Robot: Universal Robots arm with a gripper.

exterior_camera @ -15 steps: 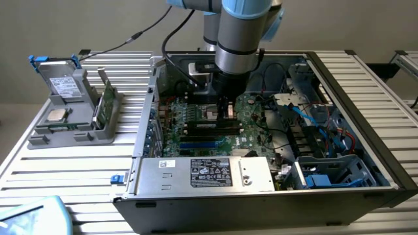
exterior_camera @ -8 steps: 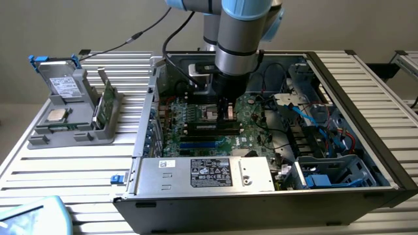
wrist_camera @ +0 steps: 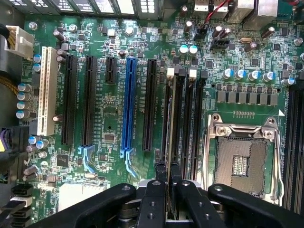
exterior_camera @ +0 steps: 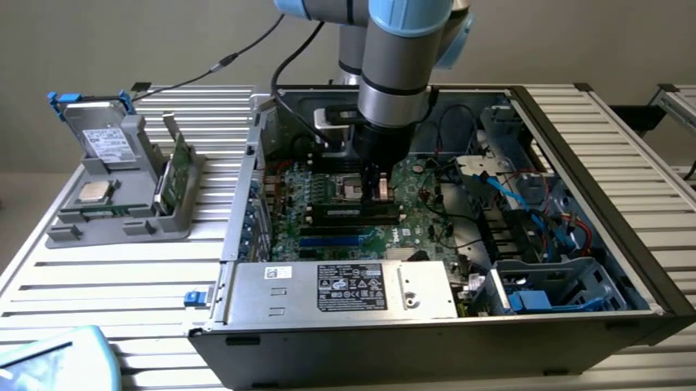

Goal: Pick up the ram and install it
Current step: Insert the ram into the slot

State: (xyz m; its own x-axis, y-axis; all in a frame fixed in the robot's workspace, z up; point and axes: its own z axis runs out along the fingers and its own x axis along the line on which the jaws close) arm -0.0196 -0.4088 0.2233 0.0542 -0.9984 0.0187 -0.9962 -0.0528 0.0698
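Observation:
My gripper (exterior_camera: 381,194) reaches down into the open computer case (exterior_camera: 641,244), onto the motherboard (wrist_camera: 109,118). Its two black fingers (wrist_camera: 160,173) are shut on the ram (wrist_camera: 169,123). I see the ram edge-on as a thin pale strip. It runs along the black memory slot with white latches (wrist_camera: 171,72), next to the empty processor socket (wrist_camera: 242,161). The ram stands upright and in line with this slot. How deep it sits there, I cannot tell. The ram's face shows in the exterior view.
A grey holder (exterior_camera: 120,220) stands on the table at the exterior view's left, carrying a boxy drive (exterior_camera: 109,142), a silver processor chip (exterior_camera: 94,192) and another green board stick (exterior_camera: 174,173). The power supply (exterior_camera: 348,289), blue cables (exterior_camera: 522,191) and case walls are clear of the gripper.

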